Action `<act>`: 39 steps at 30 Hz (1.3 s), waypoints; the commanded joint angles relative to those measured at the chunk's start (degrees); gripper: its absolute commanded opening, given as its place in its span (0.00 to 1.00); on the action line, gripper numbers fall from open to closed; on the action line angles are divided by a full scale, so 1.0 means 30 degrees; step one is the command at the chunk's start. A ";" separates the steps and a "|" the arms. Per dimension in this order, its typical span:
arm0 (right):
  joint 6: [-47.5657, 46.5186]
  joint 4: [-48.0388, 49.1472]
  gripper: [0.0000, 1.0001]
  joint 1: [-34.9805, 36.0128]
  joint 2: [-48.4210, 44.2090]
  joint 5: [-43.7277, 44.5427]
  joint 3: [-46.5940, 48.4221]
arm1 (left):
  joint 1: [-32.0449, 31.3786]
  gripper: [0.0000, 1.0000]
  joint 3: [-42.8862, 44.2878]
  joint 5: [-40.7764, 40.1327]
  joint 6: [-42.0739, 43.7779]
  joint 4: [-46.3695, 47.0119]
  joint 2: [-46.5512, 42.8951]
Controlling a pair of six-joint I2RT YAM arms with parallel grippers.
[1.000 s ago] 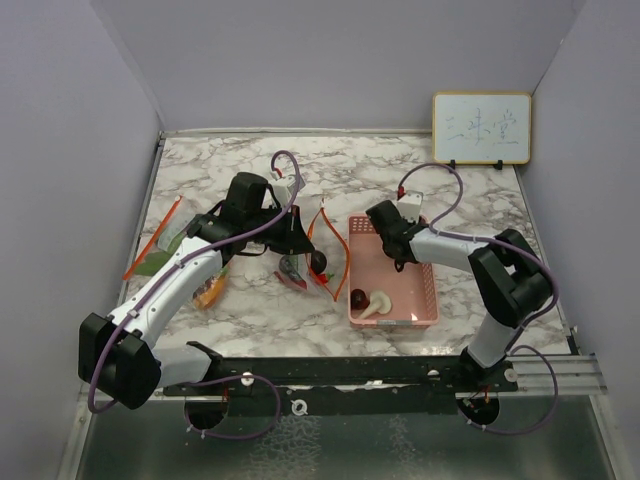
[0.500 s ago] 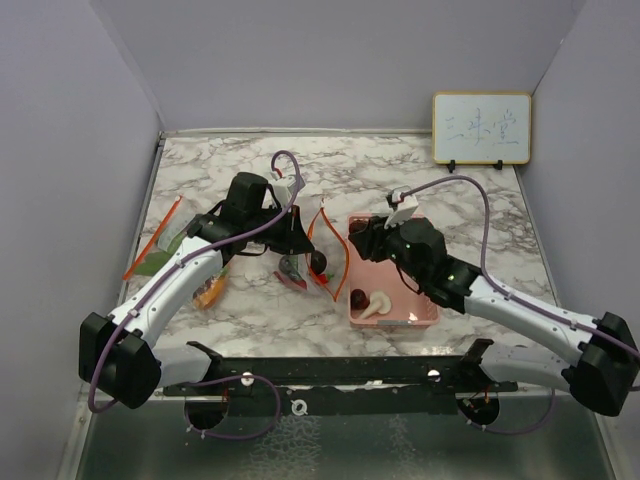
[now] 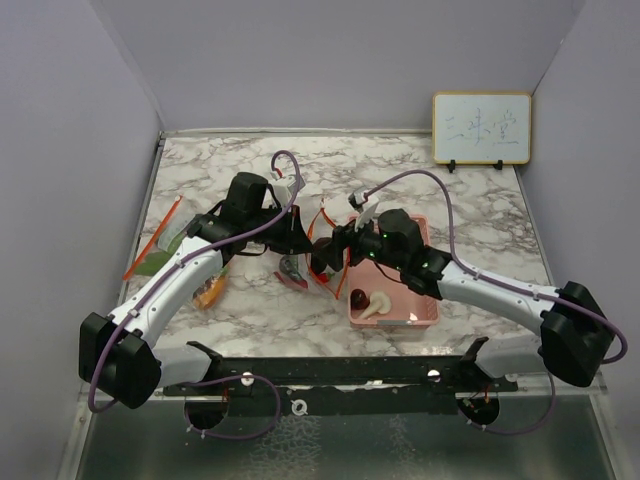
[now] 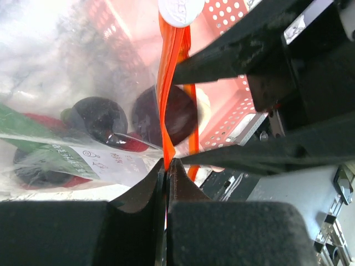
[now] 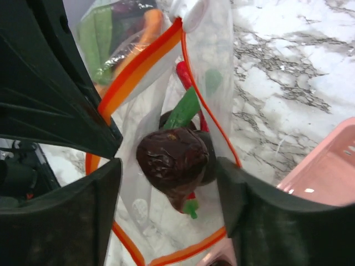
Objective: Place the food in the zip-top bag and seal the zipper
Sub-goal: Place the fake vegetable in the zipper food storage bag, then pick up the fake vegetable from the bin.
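Top external view, marble table point(image 3: 480, 210): left gripper point(image 3: 300, 238) and right gripper point(image 3: 330, 252) meet at the zip-top bag point(image 3: 312, 265), near table centre, just left of the pink basket point(image 3: 432, 300). Left gripper: jaws pressed together, pinching the bag's orange zipper strip point(image 4: 166, 105) at one end of the mouth; white slider point(image 4: 180, 8) a little further along the strip. Right gripper: jaws spread at the open mouth, one finger on each side of a dark round piece point(image 5: 175, 158). That piece sits within the loop of the zipper, and a gap shows between it and one finger; whether it touches the other finger cannot be told. Bag contents, seen through the clear film: second dark piece point(image 4: 102, 119), green leaf point(image 5: 186, 108), red chili point(image 5: 186, 75). Basket contents: one dark round item point(image 3: 357, 297) and one white mushroom-like piece point(image 3: 378, 303), side by side at the near left corner. Left of the bag, beside the left arm: orange carrot point(image 3: 210, 292) and green leafy vegetable point(image 3: 155, 262), both inside another clear zip bag on the table. Far right corner: whiteboard point(image 3: 481, 128), propped upright at the table's back edge.
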 commanded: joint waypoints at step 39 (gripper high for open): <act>0.3534 -0.6864 0.58 0.0131 0.1166 0.2731 -0.3133 | 0.0058 0.00 -0.0303 0.0502 -0.0114 0.0636 -0.0710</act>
